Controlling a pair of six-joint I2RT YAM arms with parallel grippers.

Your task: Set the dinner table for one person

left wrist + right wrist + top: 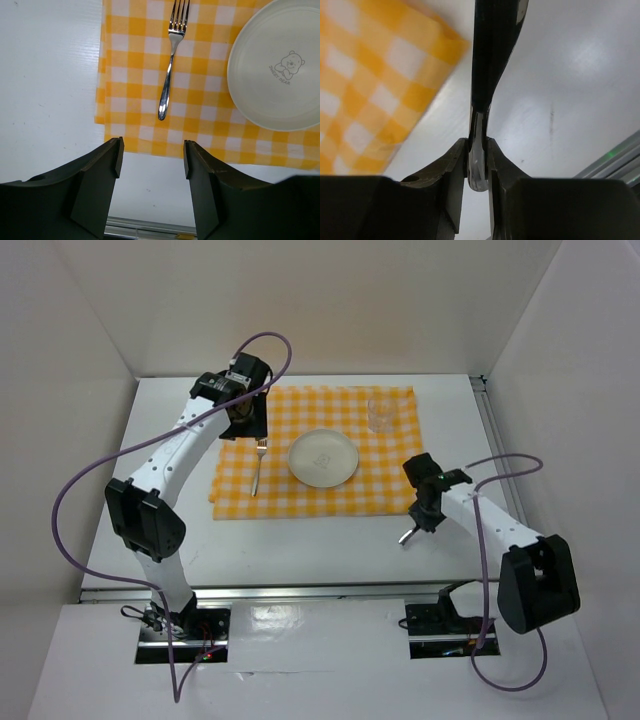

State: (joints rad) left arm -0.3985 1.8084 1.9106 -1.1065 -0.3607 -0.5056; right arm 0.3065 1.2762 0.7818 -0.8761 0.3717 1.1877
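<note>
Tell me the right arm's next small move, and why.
Probably carry it toward the bare strip of cloth right of the plate. The right claw is shut on a metal utensil over the bare table, while the fork already lies left of the plate, so the right side looks unfilled.

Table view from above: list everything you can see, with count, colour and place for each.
table: one, white, under everything
cloth: one, yellow-and-white checked, flat on the table's middle
plate: one, white, centre of the cloth
fork: one, silver, on the cloth left of the plate
glass: one, clear, far right corner of the cloth
utensil: one, shiny metal, kind unclear, held over bare table in front of the cloth, near its front right corner
left gripper: one, black, open, above the cloth's left side near the fork
right gripper: one, black, shut on the utensil
</note>
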